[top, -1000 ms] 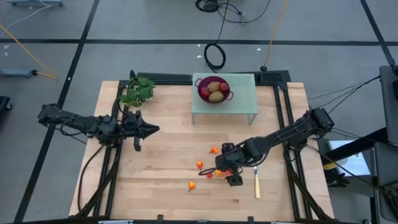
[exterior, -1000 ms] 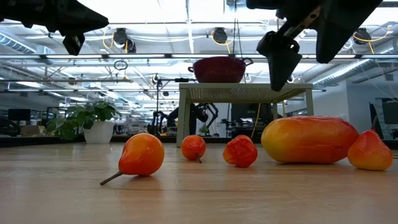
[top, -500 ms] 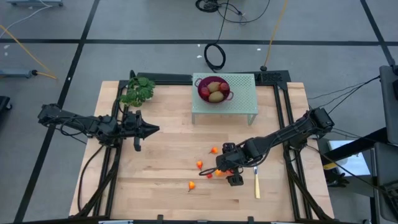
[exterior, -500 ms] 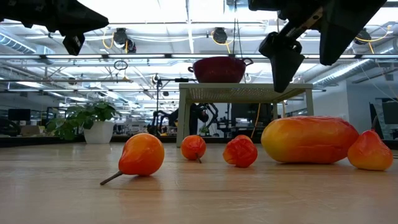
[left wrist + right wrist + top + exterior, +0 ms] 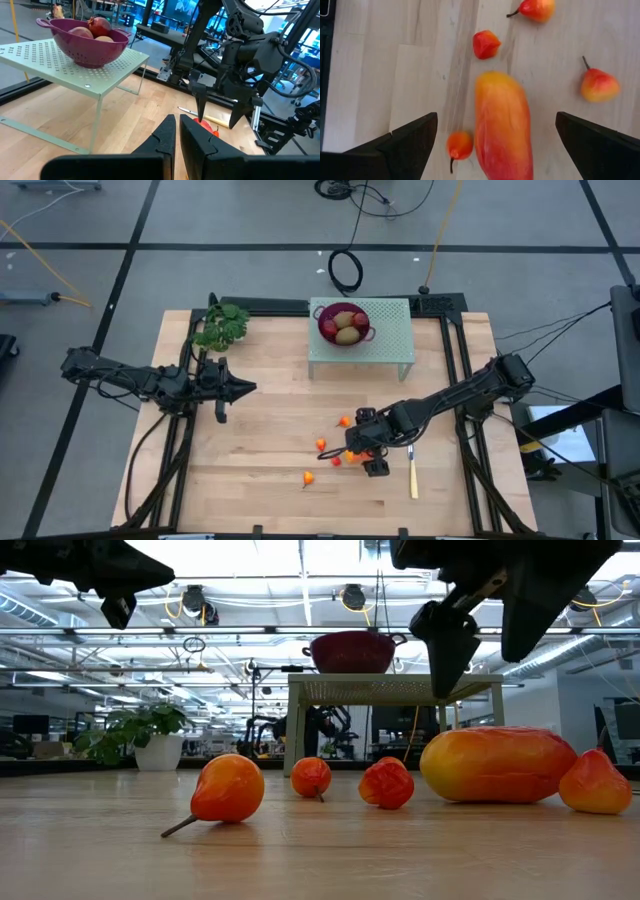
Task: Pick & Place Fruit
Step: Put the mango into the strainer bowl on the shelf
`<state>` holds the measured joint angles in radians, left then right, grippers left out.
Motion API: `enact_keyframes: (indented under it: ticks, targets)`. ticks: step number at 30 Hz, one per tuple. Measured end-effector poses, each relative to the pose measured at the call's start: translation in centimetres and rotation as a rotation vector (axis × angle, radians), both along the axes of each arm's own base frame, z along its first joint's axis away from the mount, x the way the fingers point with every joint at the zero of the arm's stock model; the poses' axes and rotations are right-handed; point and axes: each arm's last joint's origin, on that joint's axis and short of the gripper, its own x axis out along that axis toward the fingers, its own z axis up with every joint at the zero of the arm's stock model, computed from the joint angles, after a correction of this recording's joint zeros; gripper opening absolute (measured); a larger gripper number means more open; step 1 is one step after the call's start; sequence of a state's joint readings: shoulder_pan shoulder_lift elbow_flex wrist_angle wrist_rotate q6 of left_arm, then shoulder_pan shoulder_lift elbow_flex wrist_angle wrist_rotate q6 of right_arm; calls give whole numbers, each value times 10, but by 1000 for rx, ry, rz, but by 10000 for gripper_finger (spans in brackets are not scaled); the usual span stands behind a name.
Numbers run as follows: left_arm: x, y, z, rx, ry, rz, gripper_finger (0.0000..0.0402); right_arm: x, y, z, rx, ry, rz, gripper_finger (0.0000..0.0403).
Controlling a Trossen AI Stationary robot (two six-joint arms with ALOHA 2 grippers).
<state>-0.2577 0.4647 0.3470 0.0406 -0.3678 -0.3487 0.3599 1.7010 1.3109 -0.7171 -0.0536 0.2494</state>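
A: What is sitting in the red bowl (image 5: 345, 326)?

B: The bowl is standing on the little green rack (image 5: 385, 340) at the far side of the table (image 5: 260, 420). Two brownish ovals and something dark red are lying in it. From the low camera only the outside of the bowl is showing.

A: What is hard to see?

B: From above, the right gripper (image 5: 366, 457) is covering most of the long orange fruit (image 5: 503, 127). In the right wrist view its near end is running out of the picture. One small fruit (image 5: 459, 145) is looking blurry there.

A: Which way is the long fruit pointing?

B: It is lying flat on the table, near the front right. Its long side is running between the two spread fingers, along the way the gripper is looking. Four small orange-red fruits (image 5: 228, 788) are lying around it, close by.

A: And the grippers?

B: The right gripper is hanging above the long fruit with its fingers spread wide, holding nothing. The left gripper (image 5: 243, 388) is waiting over the left side of the table, fingers pressed together, empty.
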Motion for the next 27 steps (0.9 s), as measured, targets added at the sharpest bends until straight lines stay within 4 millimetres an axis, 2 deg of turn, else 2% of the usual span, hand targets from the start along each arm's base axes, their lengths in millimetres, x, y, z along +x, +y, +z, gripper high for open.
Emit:
enact_keyframes:
  ticks: [10, 21, 27]
  targets:
    - [0, 0, 0, 0, 0, 0, 24, 7, 3, -27, -39, 78, 28, 400]
    - [0, 0, -1, 4, 13, 0, 24, 7, 3, -29, -49, 85, 50, 400]
    - [0, 0, -1, 4, 14, 0, 24, 2, 1, -47, -63, 124, 50, 400]
